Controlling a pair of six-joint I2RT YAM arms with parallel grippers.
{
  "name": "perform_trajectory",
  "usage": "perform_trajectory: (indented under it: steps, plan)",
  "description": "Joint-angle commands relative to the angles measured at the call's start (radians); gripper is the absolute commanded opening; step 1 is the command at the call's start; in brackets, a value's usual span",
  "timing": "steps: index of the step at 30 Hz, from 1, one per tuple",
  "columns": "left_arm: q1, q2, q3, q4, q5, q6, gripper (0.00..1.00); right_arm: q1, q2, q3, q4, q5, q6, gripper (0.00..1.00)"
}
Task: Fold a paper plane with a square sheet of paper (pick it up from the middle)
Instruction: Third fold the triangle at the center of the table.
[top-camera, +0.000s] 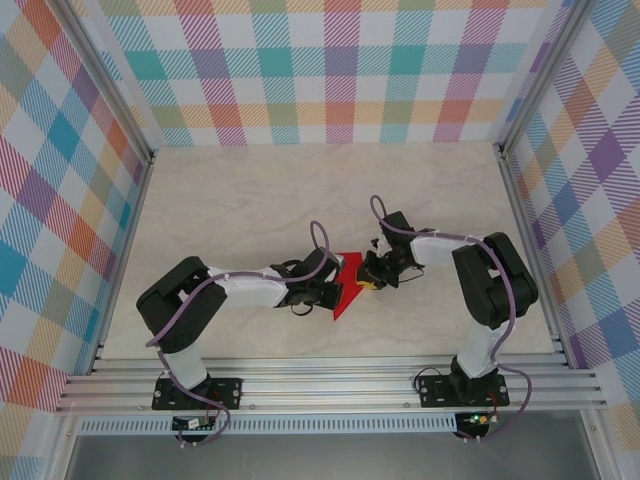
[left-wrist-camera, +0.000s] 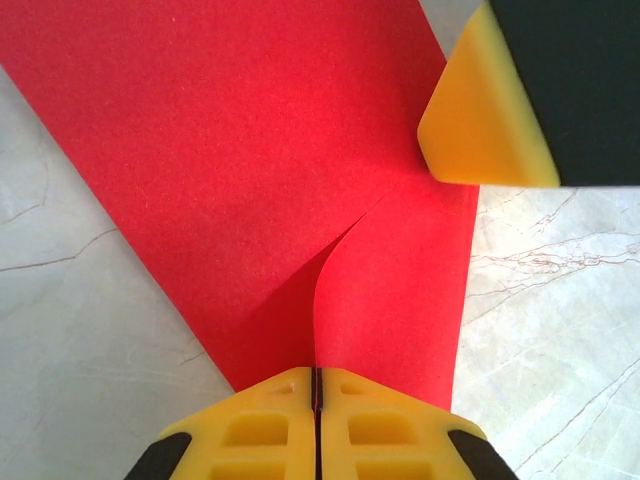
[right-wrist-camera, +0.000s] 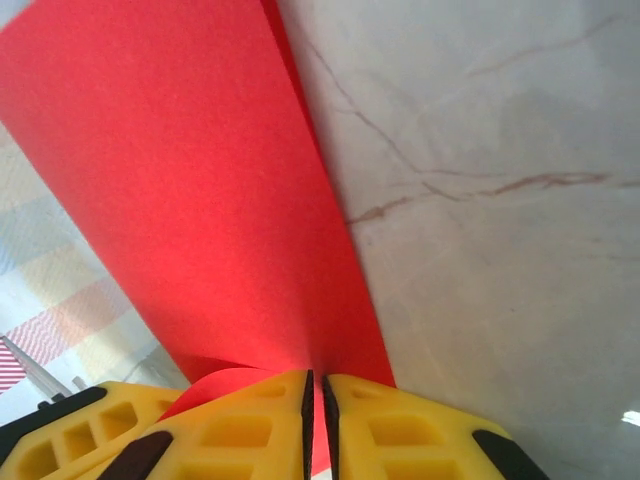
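The paper plane is a red sheet folded to a narrow pointed shape, held just above the table between both arms. In the left wrist view the red paper spreads ahead with a raised centre crease running into my left gripper, which is shut on that crease. My right gripper is closing on the paper's other side, red showing in the thin slit between its pads. From above, the left gripper and right gripper meet almost tip to tip at the paper. A right finger presses the sheet's edge.
The pale marbled table lies under the paper, with open surface behind and to both sides. Checked walls enclose the back and sides. An aluminium rail carries both arm bases along the near edge.
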Motion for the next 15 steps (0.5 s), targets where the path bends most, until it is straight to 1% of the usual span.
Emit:
perform_trajectory:
  steps: [1,5,9,11,15]
  plan:
    - [0.008,0.016,0.007,-0.042,0.012,0.01,0.07,0.002,0.015,0.006,-0.047,0.067,-0.022,0.15]
    - [0.008,0.015,0.007,-0.042,0.008,0.01,0.07,0.003,-0.077,-0.024,-0.015,0.011,-0.01,0.15]
    - [0.009,0.018,0.004,-0.031,0.012,0.007,0.06,0.008,-0.153,-0.094,0.082,-0.084,0.05,0.14]
    - [0.009,0.019,0.009,-0.03,0.016,0.009,0.06,0.024,-0.168,-0.134,0.139,-0.118,0.095,0.14]
    - [0.01,0.021,0.016,-0.028,0.021,0.014,0.06,0.07,-0.16,-0.162,0.213,-0.135,0.155,0.13]
